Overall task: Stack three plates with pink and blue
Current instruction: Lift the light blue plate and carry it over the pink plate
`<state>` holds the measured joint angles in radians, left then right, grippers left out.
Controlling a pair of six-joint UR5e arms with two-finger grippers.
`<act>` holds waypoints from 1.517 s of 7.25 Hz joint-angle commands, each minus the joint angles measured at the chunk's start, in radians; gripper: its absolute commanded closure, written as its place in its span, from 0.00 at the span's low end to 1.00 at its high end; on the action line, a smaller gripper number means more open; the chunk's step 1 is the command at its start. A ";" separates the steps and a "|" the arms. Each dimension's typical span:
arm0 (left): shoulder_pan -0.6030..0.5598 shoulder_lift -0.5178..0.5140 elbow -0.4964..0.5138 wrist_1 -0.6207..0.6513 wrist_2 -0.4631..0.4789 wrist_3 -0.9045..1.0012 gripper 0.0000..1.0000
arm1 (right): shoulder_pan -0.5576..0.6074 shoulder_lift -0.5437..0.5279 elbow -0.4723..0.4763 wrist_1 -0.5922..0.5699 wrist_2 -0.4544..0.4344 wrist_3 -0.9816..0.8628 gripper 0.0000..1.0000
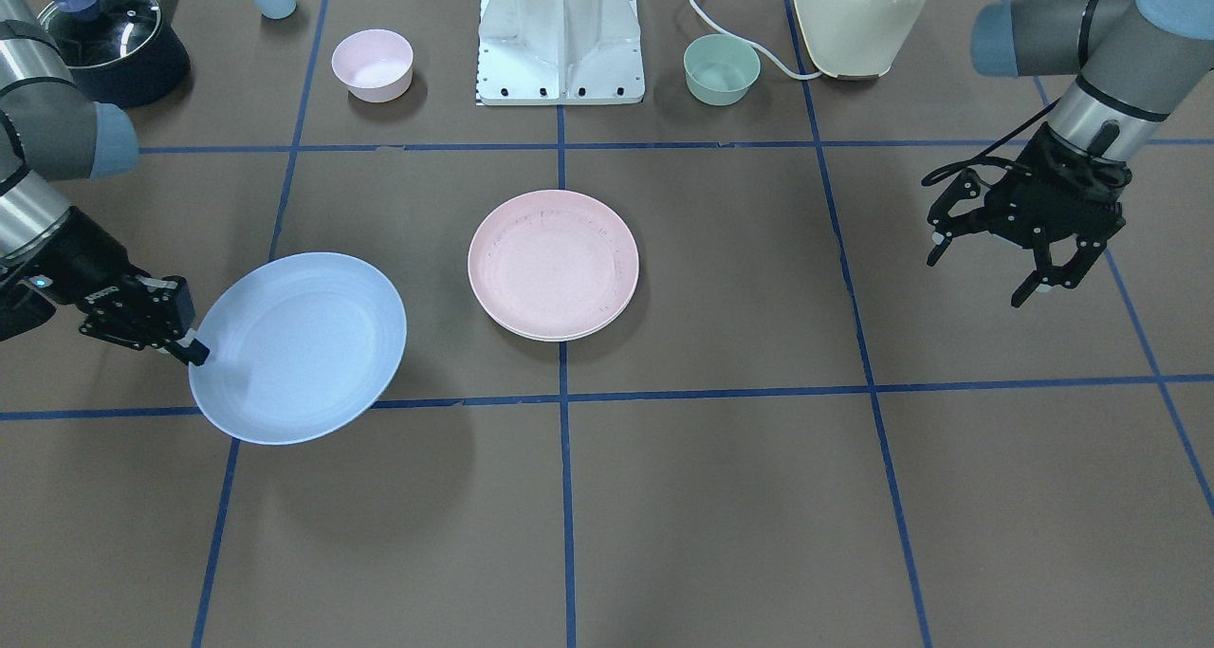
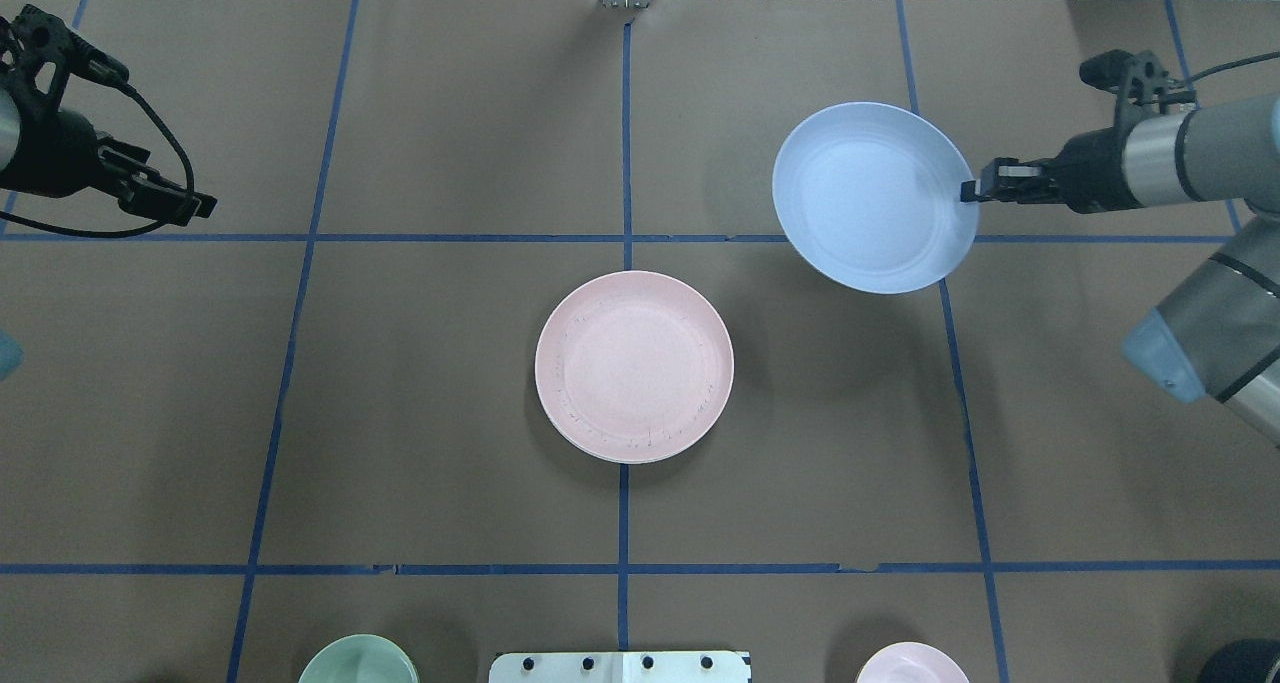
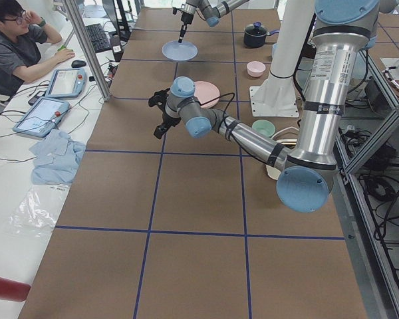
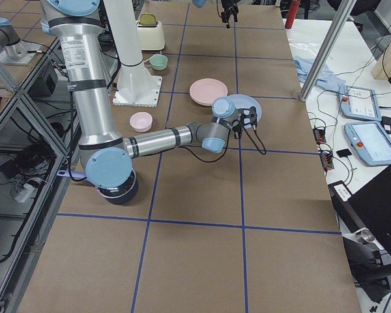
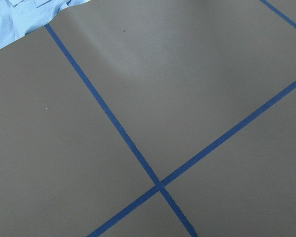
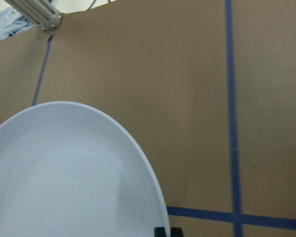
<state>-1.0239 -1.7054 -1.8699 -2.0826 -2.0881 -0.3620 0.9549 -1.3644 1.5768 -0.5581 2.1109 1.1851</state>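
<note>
the right arm (image 2: 1200, 153) reaches in almost level from the counter's right edge. the right gripper (image 2: 968, 192) is pinched narrow on the rim of the blue plate (image 2: 870, 198). this round, shallow, matte plate is held clear of the counter (image 2: 400, 113), slightly tilted, with its shadow beneath, toward the far right corner. only its right-hand rim sits between the jaws, and the rest extends toward the counter's middle. the pink plate (image 2: 633, 363) lies flat at the centre. the left gripper (image 1: 982, 273) hangs near the left edge, jaws wide, holding nothing.
</note>
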 commanded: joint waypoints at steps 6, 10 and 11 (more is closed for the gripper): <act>0.005 -0.005 0.009 -0.001 -0.001 -0.026 0.00 | -0.479 0.139 0.266 -0.483 -0.447 0.206 1.00; 0.007 -0.011 0.014 -0.001 -0.003 -0.032 0.00 | -0.536 0.169 0.255 -0.506 -0.541 0.205 0.01; 0.005 -0.011 0.014 -0.001 -0.003 -0.032 0.00 | -0.536 0.213 0.255 -0.581 -0.543 0.205 0.01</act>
<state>-1.0173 -1.7164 -1.8567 -2.0832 -2.0907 -0.3940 0.4246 -1.1895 1.8330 -1.0781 1.5876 1.3899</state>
